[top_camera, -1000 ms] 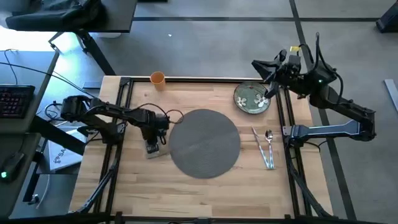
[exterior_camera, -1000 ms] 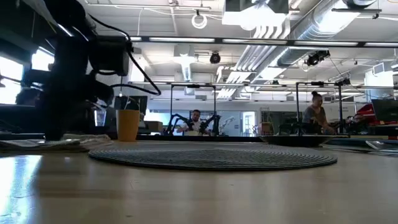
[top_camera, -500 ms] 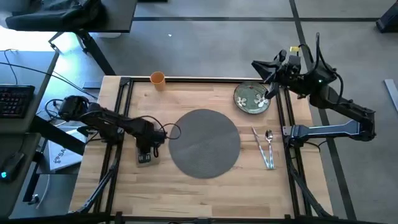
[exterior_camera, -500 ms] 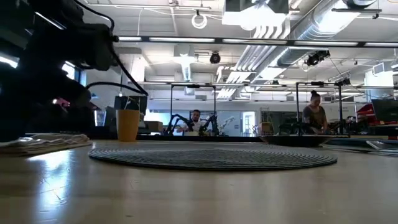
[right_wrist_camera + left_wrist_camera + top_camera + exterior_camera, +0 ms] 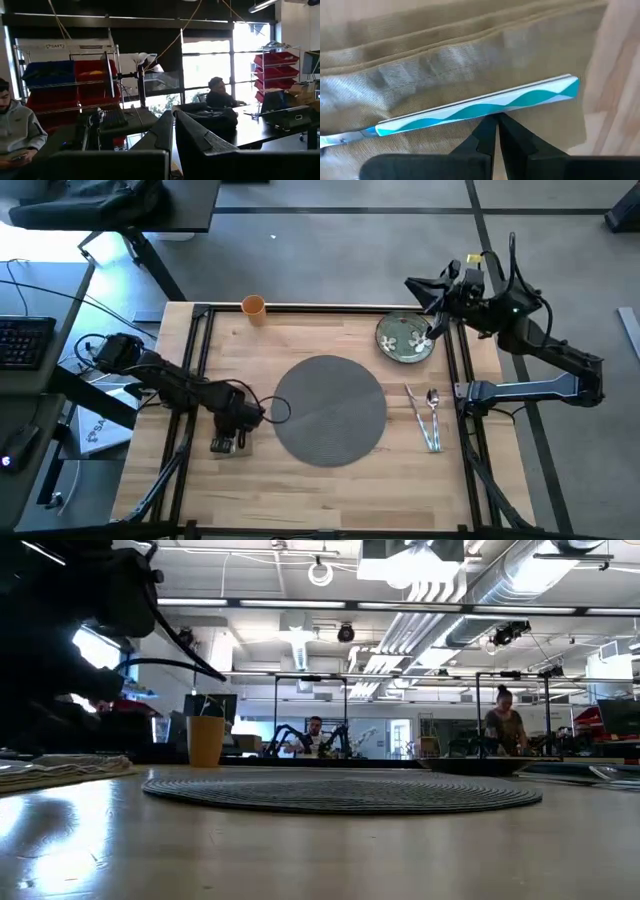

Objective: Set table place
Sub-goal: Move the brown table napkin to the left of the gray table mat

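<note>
Napkin placement is your step in hand: your left end effector sits low at the placemat's left with fingers nearly closed, apparently pinching the cloth. Next, release and lift clear. Right end effector waits by the plate; its grip is unclear.

High view: overhead, straight down on the whole table and both arms. Low view: at tabletop height, level across the placemat into the room; both show the placemat and cup. Left wrist view: very close, looking past its shut jaws onto the napkin just ahead. Right wrist view: faces outward past its jaws into the room.
</note>
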You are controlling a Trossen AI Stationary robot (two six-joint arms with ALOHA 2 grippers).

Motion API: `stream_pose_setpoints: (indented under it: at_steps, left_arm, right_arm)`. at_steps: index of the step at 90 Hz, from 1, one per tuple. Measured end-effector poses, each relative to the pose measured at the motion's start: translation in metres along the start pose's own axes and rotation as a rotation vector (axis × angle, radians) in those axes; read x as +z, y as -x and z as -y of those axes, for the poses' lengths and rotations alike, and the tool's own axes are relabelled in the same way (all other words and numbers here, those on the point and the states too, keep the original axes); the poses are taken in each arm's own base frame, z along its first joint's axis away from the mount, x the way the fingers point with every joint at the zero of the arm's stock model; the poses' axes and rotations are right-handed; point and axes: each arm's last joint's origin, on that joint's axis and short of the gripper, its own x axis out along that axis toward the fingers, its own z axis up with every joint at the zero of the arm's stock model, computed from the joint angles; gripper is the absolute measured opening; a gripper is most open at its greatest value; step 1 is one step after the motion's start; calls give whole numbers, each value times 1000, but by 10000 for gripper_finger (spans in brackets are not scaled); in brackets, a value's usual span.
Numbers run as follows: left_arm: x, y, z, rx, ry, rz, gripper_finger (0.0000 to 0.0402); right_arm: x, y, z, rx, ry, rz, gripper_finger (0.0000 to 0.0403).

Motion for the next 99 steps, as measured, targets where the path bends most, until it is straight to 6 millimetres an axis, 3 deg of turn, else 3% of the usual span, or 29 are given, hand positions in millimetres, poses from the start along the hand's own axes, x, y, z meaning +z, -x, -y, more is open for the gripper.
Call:
stream_pose_setpoints:
  at_steps: [23, 59, 83, 99]
  left_arm:
    - [1, 1, -3, 11, 36, 10, 5]
    - [7, 9, -30, 4, 154, 85, 5]
    - [7, 9, -30, -6, 175, 85, 5]
    - [11, 12, -25, -116, 230, 96, 5]
  right_arm:
    - [0, 0, -1, 3, -1, 2, 0]
    - [2, 0, -1, 5, 10, 25, 0]
    - [2, 0, -1, 5, 10, 24, 0]
    - [2, 0, -1, 5, 10, 24, 0]
